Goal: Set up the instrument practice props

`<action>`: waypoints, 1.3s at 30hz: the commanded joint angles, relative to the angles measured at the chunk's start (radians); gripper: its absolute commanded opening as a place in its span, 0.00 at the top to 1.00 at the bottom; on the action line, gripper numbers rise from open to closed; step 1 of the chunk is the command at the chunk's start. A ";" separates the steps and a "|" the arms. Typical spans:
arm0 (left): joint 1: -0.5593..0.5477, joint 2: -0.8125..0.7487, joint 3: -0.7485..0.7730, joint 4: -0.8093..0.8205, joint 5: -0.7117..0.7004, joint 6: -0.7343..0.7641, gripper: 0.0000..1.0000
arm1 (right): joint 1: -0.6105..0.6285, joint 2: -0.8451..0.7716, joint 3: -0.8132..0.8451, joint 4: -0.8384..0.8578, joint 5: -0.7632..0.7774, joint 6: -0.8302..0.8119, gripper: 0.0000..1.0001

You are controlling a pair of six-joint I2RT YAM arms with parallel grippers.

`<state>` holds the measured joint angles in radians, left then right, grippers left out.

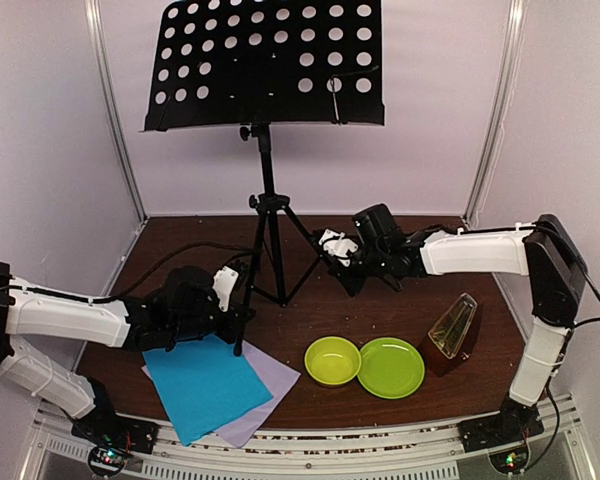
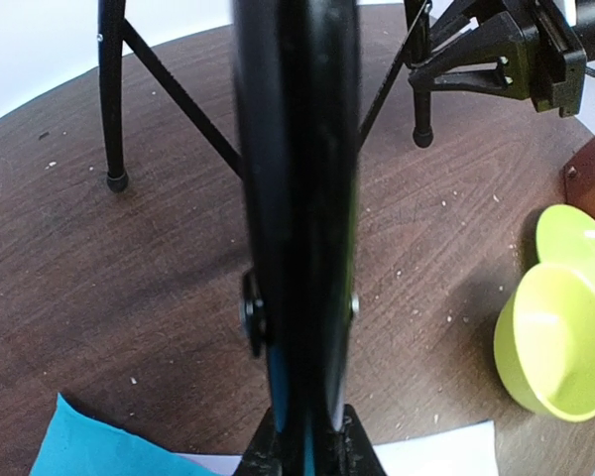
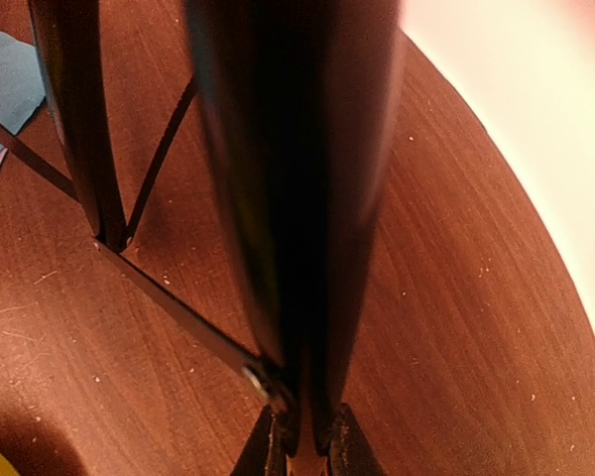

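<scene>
left fingers [image 2: 261, 458] are clenching one tripod leg of the music stand [image 1: 270, 60]. in the left wrist view the black leg is running straight up from between them. right fingers [image 3: 349, 448] are doing the same thing on another leg, pinching it low down right by where a thin brace is joining it. so both arms are gripping the stand by its legs, one on each side of the centre pole.

my read: this is the stand-placing step, with the tripod getting squared up before anything goes on it. the stand is sitting upright toward the back of the counter [image 1: 310, 320], its perforated desk is tilting toward the arms and nothing is resting on it. the next move is probably calling for both arms working together so the top-heavy thing isn't twisting or tipping. then all the feet need to be sitting flat, and the arms can be letting go and heading for the paper.

the cyan sheet [image 1: 205, 385] is lying on top of the lilac sheet [image 1: 270, 385] at the near left, just beside the left arm. the metronome [image 1: 452, 330] is standing upright over on the right, just beside the plate [image 1: 392, 367]. the bowl [image 1: 332, 360] is sitting next to that plate, looking like it's touching it. neither of those is part of the job.

the counter is showing dark brown wood grain with little pale specks all over. pale plain walls [image 1: 40, 150] are closing it in on three sides, with metal frame posts [image 1: 115, 110] running up the back corners.
</scene>
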<state>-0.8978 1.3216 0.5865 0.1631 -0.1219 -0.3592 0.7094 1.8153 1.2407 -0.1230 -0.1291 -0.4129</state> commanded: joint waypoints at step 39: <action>-0.279 0.427 0.331 -0.044 -0.200 -0.267 1.00 | -0.129 0.026 -0.008 0.058 0.212 -0.234 0.93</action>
<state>-1.1217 1.7264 0.8978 0.2081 -0.4164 -0.7101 0.5888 1.8297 1.2388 -0.0082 -0.1036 -0.6571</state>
